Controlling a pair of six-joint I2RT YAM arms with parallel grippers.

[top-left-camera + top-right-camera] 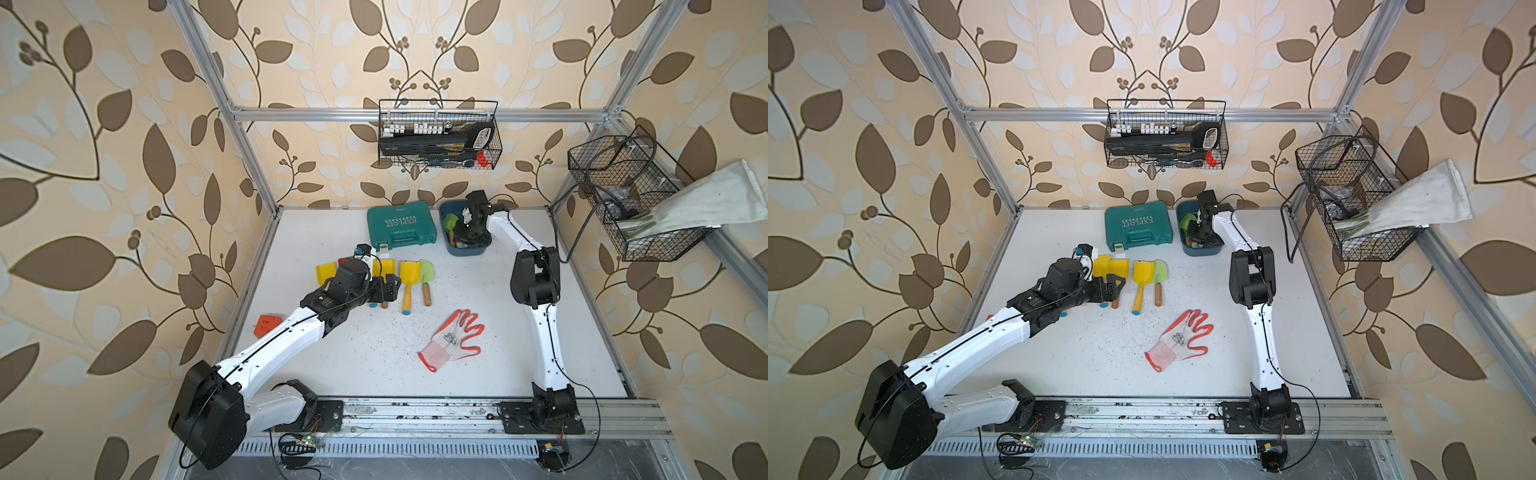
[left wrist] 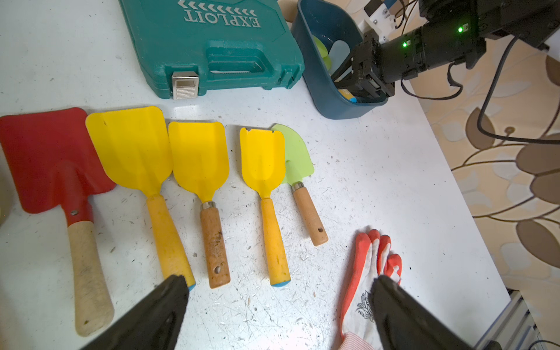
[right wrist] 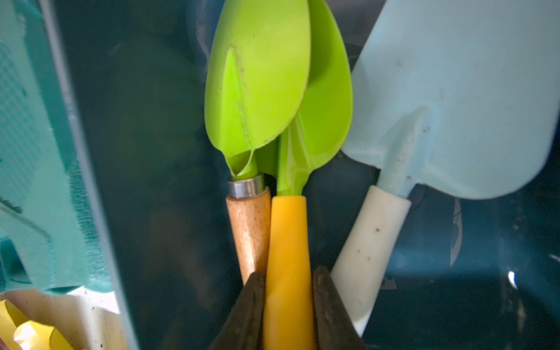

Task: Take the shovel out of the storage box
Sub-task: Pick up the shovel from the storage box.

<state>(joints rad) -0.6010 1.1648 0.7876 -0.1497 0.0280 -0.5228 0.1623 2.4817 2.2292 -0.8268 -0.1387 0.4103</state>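
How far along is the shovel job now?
Done: five shovels lie on the white table. In hand: right gripper holds the yellow-handled green shovel inside the dark blue plastic tub. Left: lifting it out; maybe the pale blue shovel and wooden-handled green shovel.

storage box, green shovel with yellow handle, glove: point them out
storage box (image 1: 467, 250): in a top view, near outer wall
green shovel with yellow handle (image 3: 288, 236): right wrist view, the handle
glove (image 1: 451, 338): in a top view, its white middle
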